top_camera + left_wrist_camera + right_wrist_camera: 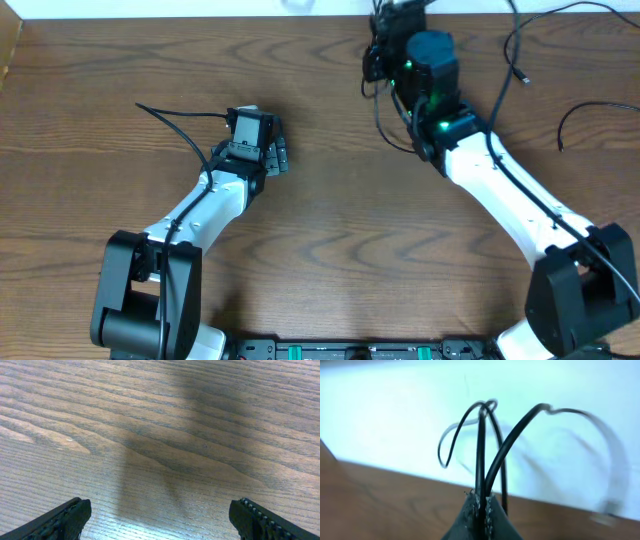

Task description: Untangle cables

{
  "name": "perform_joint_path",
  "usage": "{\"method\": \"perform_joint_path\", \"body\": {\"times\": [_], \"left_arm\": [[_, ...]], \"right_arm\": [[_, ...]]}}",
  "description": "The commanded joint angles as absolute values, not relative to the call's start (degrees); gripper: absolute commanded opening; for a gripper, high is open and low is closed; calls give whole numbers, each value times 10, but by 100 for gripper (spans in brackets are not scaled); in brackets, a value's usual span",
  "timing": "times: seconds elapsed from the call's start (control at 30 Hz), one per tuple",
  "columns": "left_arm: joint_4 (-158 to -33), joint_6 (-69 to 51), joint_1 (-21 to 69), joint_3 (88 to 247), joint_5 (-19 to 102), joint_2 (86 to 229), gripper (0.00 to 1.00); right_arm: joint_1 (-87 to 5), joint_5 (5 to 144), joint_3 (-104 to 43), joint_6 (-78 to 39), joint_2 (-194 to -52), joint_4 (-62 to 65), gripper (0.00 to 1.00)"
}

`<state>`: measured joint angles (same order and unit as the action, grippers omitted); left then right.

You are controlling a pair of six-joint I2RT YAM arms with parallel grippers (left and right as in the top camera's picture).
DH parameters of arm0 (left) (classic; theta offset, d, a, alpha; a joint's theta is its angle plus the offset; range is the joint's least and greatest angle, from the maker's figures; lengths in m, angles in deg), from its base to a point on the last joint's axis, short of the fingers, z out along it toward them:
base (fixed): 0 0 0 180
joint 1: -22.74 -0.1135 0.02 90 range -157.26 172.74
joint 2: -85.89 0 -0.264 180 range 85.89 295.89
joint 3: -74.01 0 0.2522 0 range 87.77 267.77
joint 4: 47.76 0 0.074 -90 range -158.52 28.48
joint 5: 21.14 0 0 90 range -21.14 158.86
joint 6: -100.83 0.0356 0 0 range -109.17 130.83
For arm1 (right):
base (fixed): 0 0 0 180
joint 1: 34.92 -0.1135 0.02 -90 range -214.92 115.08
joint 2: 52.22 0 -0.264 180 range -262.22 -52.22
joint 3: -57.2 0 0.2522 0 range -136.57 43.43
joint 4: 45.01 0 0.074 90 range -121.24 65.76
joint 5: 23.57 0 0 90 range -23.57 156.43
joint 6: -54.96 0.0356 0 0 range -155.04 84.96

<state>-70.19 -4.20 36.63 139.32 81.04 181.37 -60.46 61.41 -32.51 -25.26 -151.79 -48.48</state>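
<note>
My right gripper (482,499) is shut on black cables (481,450). Two strands rise from between its fingertips and a third runs just behind them, and they loop together above against a pale background. In the overhead view this gripper (385,45) is at the table's far edge, with a black cable loop (379,110) hanging beside the arm. More loose black cables (519,50) lie at the far right, one ending in a small plug. My left gripper (277,152) rests mid-left and stands open. Its wrist view shows the gripper (160,521) over bare wood, with nothing between its fingers (65,521).
Another thin black cable (590,108) curves near the right edge of the wooden table (330,230). A thin black lead (180,115) trails left from the left wrist. The table's far edge (200,18) runs just behind the right gripper.
</note>
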Motion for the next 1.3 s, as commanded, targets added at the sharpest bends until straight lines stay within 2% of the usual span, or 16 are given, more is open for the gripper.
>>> {"method": "perform_joint_path", "body": {"times": [0.0,0.07,0.53,0.7,0.83,1.03,1.27], "left_arm": [[-703,-45,364,1393,820,1814,93],[-703,-45,364,1393,820,1814,93],[-703,-45,364,1393,820,1814,93],[-703,-45,364,1393,820,1814,94],[-703,-45,364,1393,820,1814,94],[-703,-45,364,1393,820,1814,93],[-703,-45,364,1393,820,1814,94]], "right_arm": [[-594,606,-327,-166,-1523,-495,1],[-589,618,-327,-124,-1524,-520,1],[-589,702,-327,-17,-1526,-690,1],[-589,715,-327,-12,-1526,-732,1],[-581,715,-327,-24,-1526,-696,1],[-557,623,-326,-102,-1527,-530,1],[-511,608,-326,-149,-1547,-433,1]]}}
